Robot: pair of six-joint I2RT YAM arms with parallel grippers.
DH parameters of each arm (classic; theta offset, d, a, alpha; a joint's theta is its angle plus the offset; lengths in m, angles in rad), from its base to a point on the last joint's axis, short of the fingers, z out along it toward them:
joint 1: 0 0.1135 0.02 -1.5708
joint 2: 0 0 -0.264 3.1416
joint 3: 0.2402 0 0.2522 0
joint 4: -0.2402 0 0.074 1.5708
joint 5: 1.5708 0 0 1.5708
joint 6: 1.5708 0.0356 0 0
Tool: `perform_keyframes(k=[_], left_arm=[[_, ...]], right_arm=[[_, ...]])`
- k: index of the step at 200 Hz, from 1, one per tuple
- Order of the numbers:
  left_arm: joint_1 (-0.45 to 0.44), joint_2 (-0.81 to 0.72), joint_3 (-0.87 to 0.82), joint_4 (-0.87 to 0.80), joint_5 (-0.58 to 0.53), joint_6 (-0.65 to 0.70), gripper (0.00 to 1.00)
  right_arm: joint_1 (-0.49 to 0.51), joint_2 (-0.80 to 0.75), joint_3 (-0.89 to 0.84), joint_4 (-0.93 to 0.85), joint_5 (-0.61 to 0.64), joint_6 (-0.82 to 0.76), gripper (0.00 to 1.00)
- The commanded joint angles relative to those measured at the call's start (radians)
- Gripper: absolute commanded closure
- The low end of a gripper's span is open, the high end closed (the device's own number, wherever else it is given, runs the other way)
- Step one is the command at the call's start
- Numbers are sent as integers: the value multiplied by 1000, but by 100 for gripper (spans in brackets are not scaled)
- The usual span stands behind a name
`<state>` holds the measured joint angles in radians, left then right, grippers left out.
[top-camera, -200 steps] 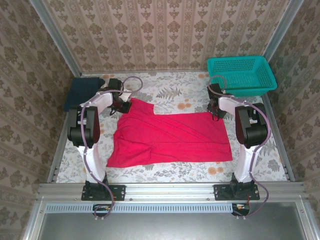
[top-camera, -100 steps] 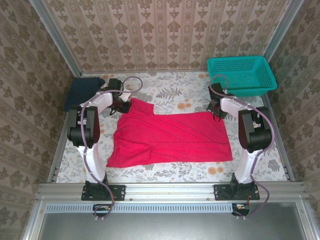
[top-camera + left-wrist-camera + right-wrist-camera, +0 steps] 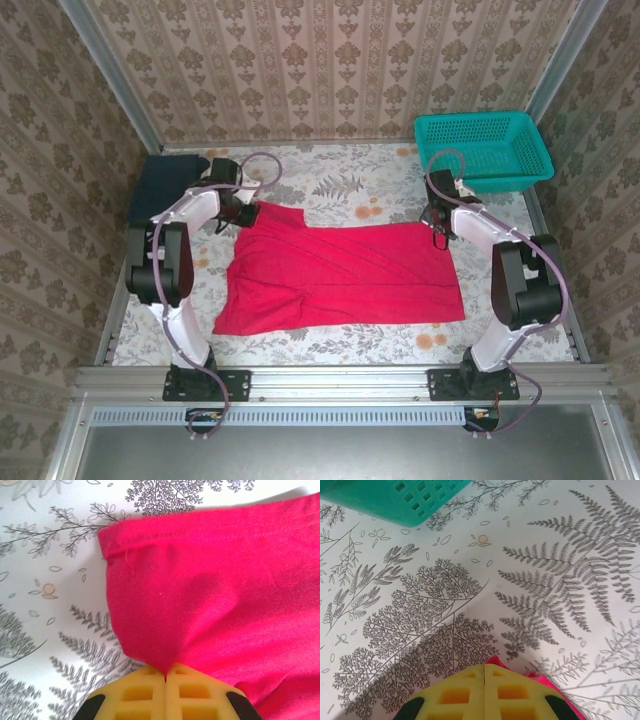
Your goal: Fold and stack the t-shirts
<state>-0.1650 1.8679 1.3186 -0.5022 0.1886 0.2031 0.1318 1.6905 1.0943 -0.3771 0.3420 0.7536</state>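
We clench left claw (image 3: 165, 674) and right claw (image 3: 485, 669) on the red t-shirt (image 3: 215, 580); the sliver between right tips may slip

The top external camera sits above and behind the arm bases (image 3: 205, 382) and looks steeply down, far enough off to take in the whole table (image 3: 340, 185) up to the back wall (image 3: 330, 70). The left wrist camera rides just behind the left fingers (image 3: 137, 695) and looks past their tips, very near the red t-shirt (image 3: 225, 580) ahead of them. The right wrist camera sits the same way behind the right fingers (image 3: 455, 697), with a corner of the teal mesh basket (image 3: 405, 500) ahead and to their left. The overhead view shares both.
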Motion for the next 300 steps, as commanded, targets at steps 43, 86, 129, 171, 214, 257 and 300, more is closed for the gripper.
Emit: perform_keyframes(k=[43, 86, 129, 171, 214, 257, 300], left_arm=[[37, -194, -120, 39, 106, 75, 100], [37, -365, -259, 129, 235, 163, 100], [36, -480, -288, 48, 268, 197, 100], [37, -566, -343, -4, 259, 183, 100], [36, -663, -411, -51, 252, 187, 100], [19, -753, -450, -134, 249, 178, 100], [17, -854, -498, -231, 266, 211, 100]], right_arm=[[5, -215, -107, 21, -10, -31, 100], [4, -339, -170, -15, -26, -40, 100], [1, -453, -253, -49, -48, -40, 100], [2, -574, -330, -103, -74, -26, 100], [0, -677, -397, -167, -76, -21, 100], [-1, -714, -434, -216, -89, -1, 100], [-10, -745, -463, -258, -69, 10, 100]])
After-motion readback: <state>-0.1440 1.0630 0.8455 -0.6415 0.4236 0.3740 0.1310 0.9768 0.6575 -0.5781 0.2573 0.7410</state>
